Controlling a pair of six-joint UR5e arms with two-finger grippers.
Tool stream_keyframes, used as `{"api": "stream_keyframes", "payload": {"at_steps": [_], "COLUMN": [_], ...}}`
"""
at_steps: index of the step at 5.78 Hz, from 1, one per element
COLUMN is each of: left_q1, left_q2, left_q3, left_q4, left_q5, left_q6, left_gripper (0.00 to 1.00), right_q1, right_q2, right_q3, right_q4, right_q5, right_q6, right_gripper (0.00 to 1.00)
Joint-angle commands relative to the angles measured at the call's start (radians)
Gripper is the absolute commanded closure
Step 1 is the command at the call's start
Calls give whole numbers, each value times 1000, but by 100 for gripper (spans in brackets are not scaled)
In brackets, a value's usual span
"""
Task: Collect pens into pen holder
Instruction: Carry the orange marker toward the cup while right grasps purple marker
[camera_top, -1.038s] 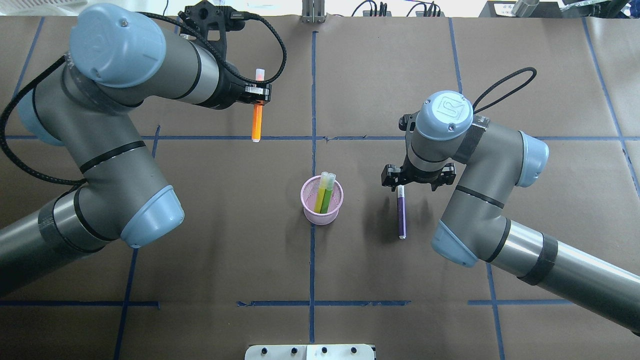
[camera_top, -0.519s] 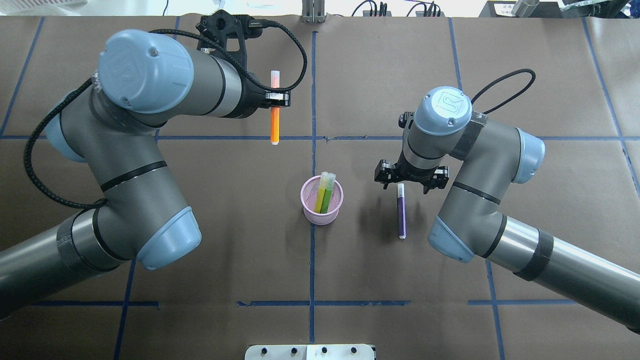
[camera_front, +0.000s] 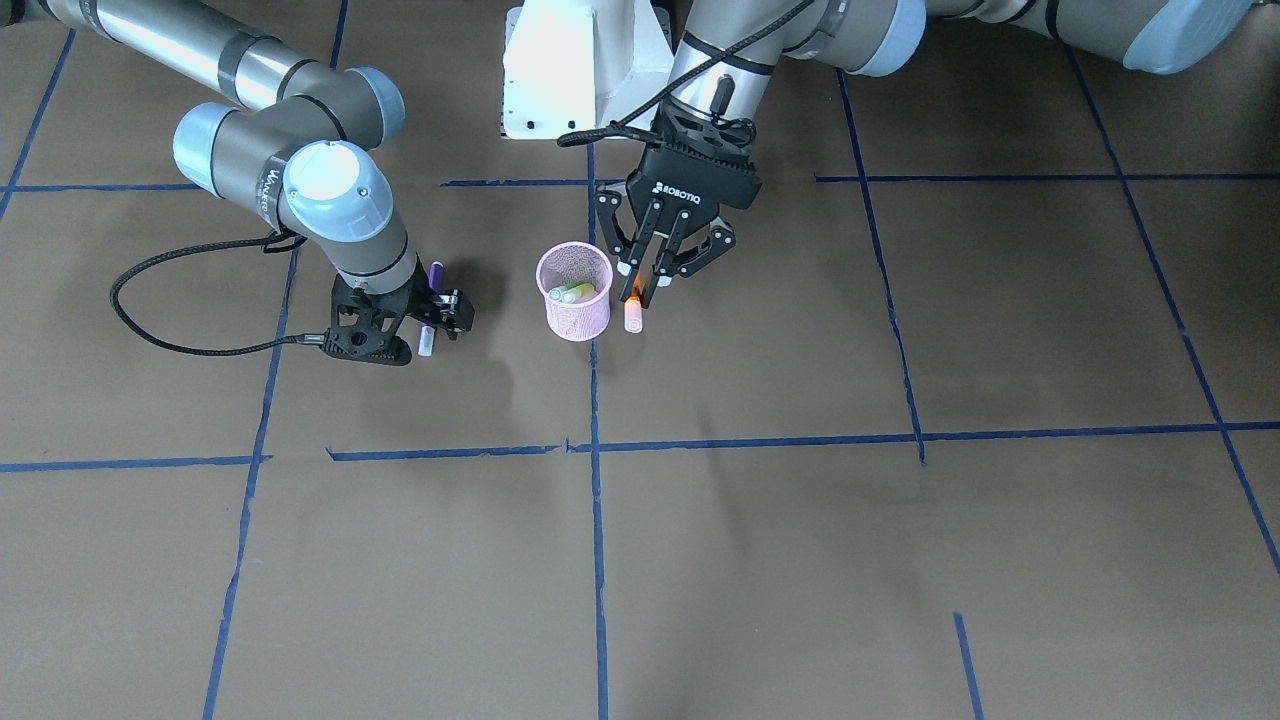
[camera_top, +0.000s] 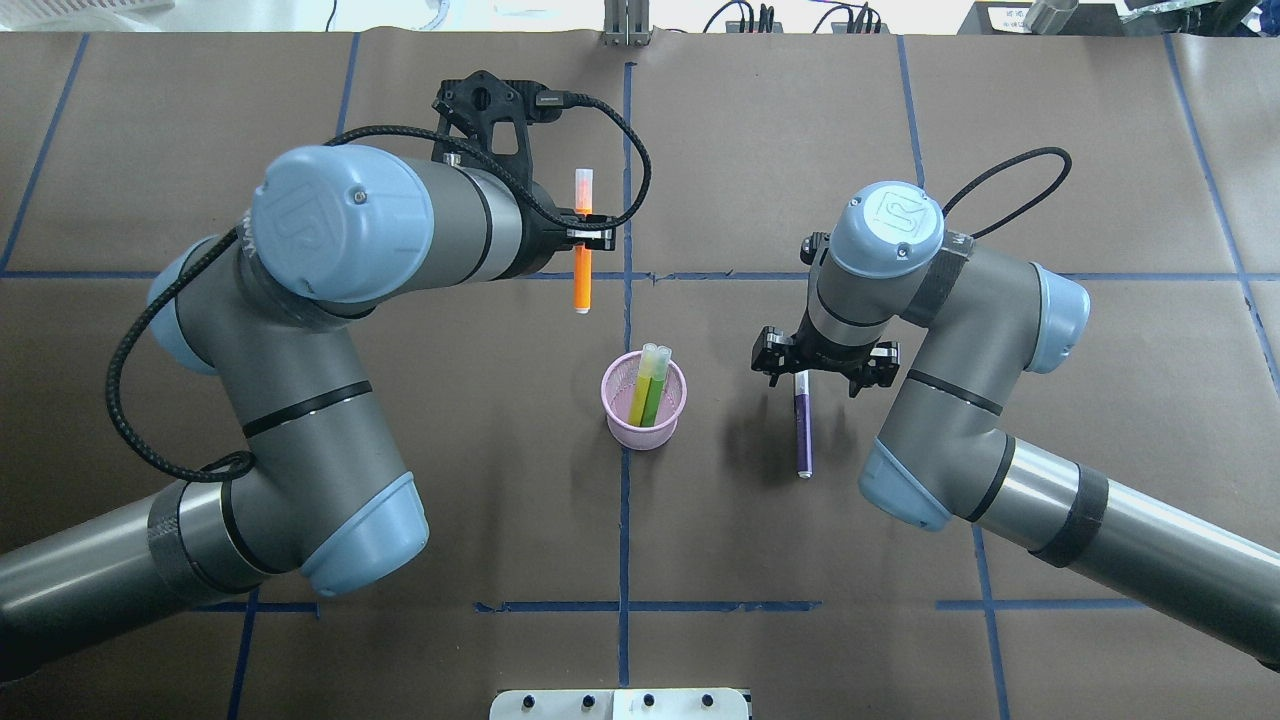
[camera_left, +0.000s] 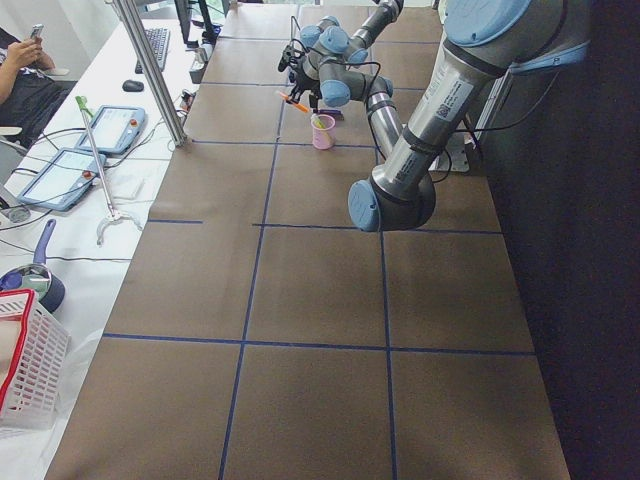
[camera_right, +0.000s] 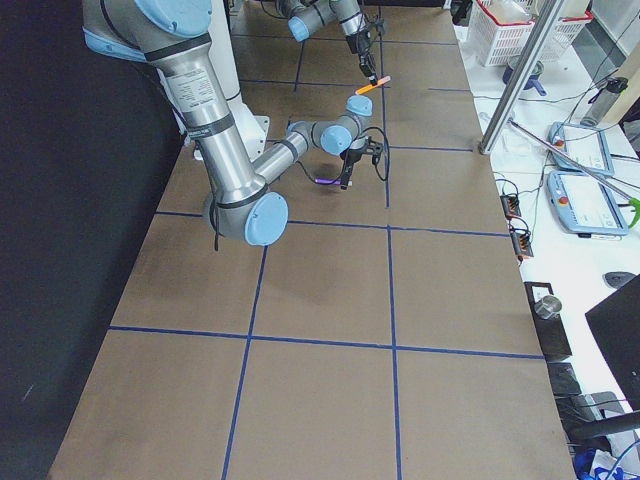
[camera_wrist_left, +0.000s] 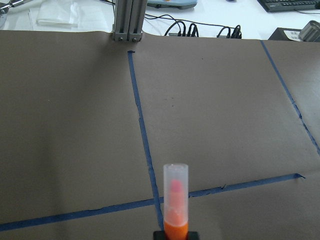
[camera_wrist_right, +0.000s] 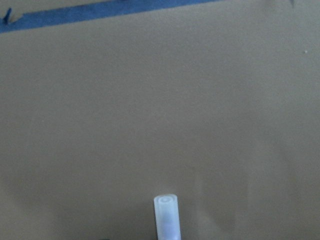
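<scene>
The pink mesh pen holder stands mid-table with a green pen and a yellow pen upright in it. My left gripper is shut on the orange pen and holds it tilted in the air, beyond the holder and slightly to its left. The purple pen lies flat on the table to the holder's right. My right gripper is low over its pale cap end, jaws open astride it.
A white base plate sits at the table's near edge by the robot. An aluminium post stands at the far edge. Black cables loop off both wrists. Blue tape lines grid the brown table.
My left arm has carried the orange pen to the right and nearer the holder. My right gripper has shifted slightly left over the purple pen's cap end; the pen has not moved.
</scene>
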Motion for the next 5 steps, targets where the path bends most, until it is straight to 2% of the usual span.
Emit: {"api": "stream_keyframes", "payload": {"at_steps": [1, 2, 4, 5], "left_q1": [14, 61, 148, 206], "left_q2": [7, 22, 115, 129], "left_q3": [4, 8, 13, 27], "left_q4": [-59, -135, -330, -370], "left_q5": [44, 124, 254, 328], "left_q6": [-50, -52, -52, -52], "left_gripper": [100, 100, 100, 100], "right_q1": [-17, -23, -25, -25], "right_q2": [-1, -3, -3, -3], "right_q3": [3, 1, 3, 3], "right_q4": [1, 1, 1, 1], "right_q5": [8, 8, 8, 8], "right_q6": [10, 9, 9, 9], "right_gripper": [0, 0, 0, 0]}}
